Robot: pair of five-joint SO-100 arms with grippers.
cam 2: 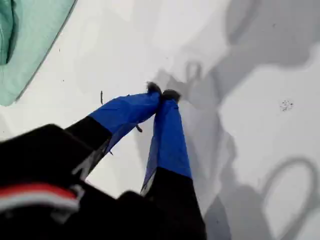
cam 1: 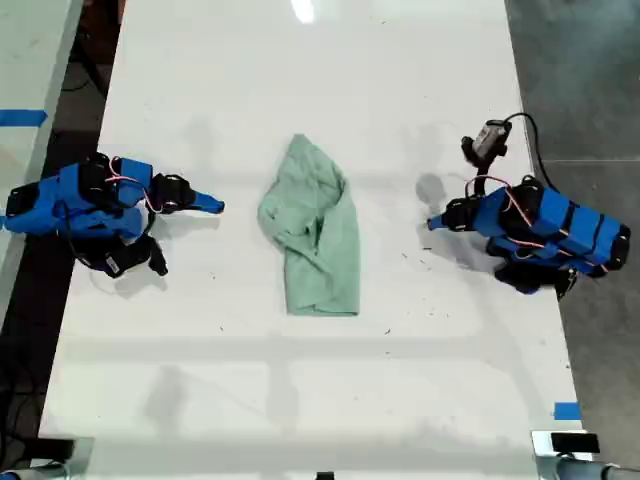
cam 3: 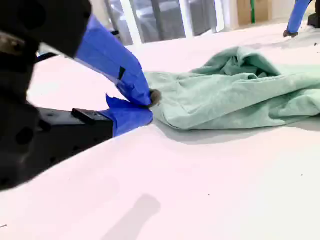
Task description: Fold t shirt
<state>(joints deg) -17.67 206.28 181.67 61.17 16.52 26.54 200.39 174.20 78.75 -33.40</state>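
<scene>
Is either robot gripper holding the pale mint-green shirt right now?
No. In the exterior view the wrinkled pale mint-green cloth t shirt lies alone mid-table, with bare white table between it and each blue arm.

White table (cam 1: 300, 400) with small dark specks, blue tape strip (cam 1: 22, 117) on a pale surface at the exterior view's left, blue tape square (cam 1: 566, 410) near the table's lower right edge, grey floor (cam 1: 580, 60) beyond.

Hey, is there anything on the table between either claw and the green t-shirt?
Nothing visible. Bare white table lies between the t-shirt and each claw. My first claw is shut over bare table, the shirt off to one side. My second claw is shut beside the shirt's edge, not holding it.
</scene>
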